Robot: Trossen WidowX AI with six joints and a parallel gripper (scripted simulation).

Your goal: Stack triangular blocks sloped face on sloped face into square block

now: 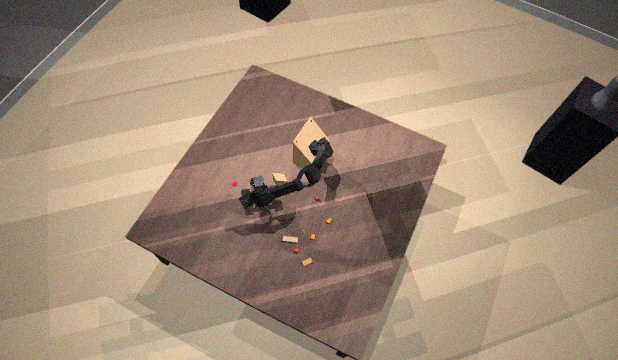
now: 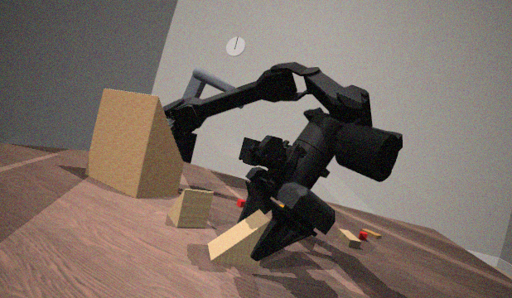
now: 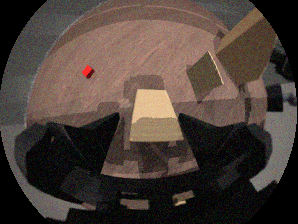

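One pale triangular block (image 2: 231, 245) (image 3: 152, 107) lies on the table (image 1: 214, 150) on its long face, sloped face up. My gripper (image 2: 252, 233) (image 3: 149, 115) (image 1: 246, 200) is open and low over it, with one finger on each side of the block. I cannot tell whether the fingers touch it. In the top view the gripper hides this block. The second small triangular block (image 2: 191, 208) (image 3: 206, 75) (image 1: 279, 177) stands a little way beyond it, apart from the gripper.
A large tan wedge (image 2: 132, 142) (image 1: 309, 137) (image 3: 247, 47) stands behind the two blocks, near the arm's base. Small red cubes (image 1: 234, 183) (image 3: 88, 71) (image 2: 240, 203), orange cubes (image 1: 329, 220) and small tan bricks (image 1: 289, 239) (image 2: 349, 238) lie scattered on the table.
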